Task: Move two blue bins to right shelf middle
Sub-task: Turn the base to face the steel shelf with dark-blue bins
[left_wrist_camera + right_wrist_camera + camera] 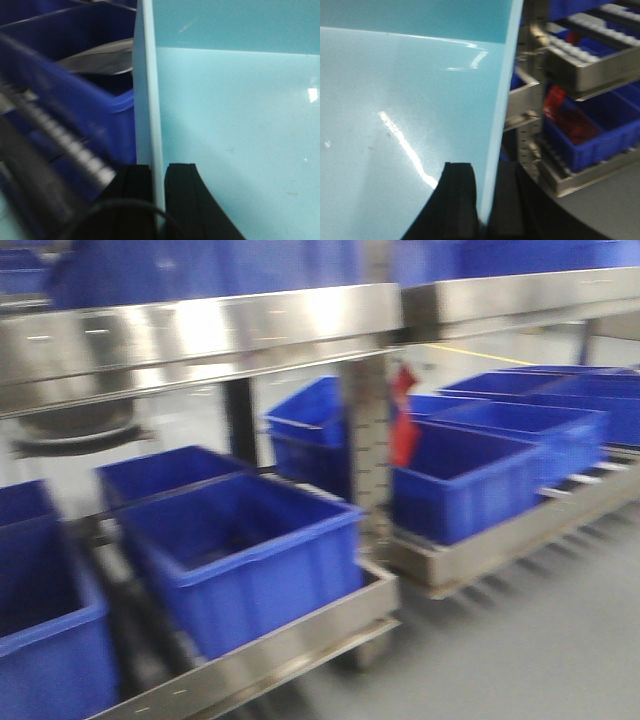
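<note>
In the left wrist view a pale sky-blue bin [235, 125] fills the right side. Its thin left wall [147, 100] runs up the middle, and my left gripper [159, 169] is shut on that wall, one black finger [135, 185] outside and one inside. In the right wrist view a pale blue bin [405, 105] fills the left side. My right gripper [487, 172] is shut on its right wall [502, 100]. I cannot tell if both views show one tub. Neither the pale bin nor the grippers show in the front view.
Dark royal-blue bins [245, 555] [470, 480] stand on steel roller shelves [300, 640]. A steel upright post [368, 430] with a red tag [403, 420] divides left and right racks. An upper shelf edge [200, 335] runs overhead. Grey floor [540, 650] lies at the right.
</note>
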Tool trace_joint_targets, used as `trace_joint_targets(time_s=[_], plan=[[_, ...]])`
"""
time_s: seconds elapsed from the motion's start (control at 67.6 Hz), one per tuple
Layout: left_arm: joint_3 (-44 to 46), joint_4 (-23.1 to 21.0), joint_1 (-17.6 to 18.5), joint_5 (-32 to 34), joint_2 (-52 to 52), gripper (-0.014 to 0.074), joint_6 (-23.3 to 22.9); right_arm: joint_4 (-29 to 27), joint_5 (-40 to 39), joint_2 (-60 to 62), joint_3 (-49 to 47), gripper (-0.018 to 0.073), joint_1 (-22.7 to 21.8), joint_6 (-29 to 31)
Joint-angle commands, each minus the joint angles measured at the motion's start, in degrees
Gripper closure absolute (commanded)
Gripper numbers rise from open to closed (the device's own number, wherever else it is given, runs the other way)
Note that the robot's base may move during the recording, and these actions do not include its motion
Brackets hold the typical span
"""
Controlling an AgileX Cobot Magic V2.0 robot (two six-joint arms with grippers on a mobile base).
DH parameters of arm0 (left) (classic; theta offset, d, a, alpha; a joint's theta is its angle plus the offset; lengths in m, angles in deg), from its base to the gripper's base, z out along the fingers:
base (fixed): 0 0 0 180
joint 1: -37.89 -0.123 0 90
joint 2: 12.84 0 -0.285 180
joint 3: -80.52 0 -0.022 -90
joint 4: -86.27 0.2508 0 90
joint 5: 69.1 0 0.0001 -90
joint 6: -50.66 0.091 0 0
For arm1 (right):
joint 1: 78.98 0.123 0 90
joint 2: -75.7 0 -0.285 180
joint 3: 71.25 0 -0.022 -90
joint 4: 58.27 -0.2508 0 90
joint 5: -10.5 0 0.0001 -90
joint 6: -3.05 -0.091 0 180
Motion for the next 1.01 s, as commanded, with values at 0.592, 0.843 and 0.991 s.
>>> trace_joint_targets(time_s=[0.592,0.843,0.991], plan=[[0.9,-2.2,0.4,3.7,-0.9,0.0707,0.0,-1.3,-3.2,0.7,-0.6,0.0712,0.3,0.9],[0.9,-2.2,0.4,3.7,-0.9,0.0707,0.0,-1.3,-3.2,0.7,-0.6,0.0712,0.3,0.9],[0.9,-2.2,0.4,3.7,-0.9,0.0707,0.0,-1.3,-3.2,0.7,-0.6,0.0712,0.3,0.9]])
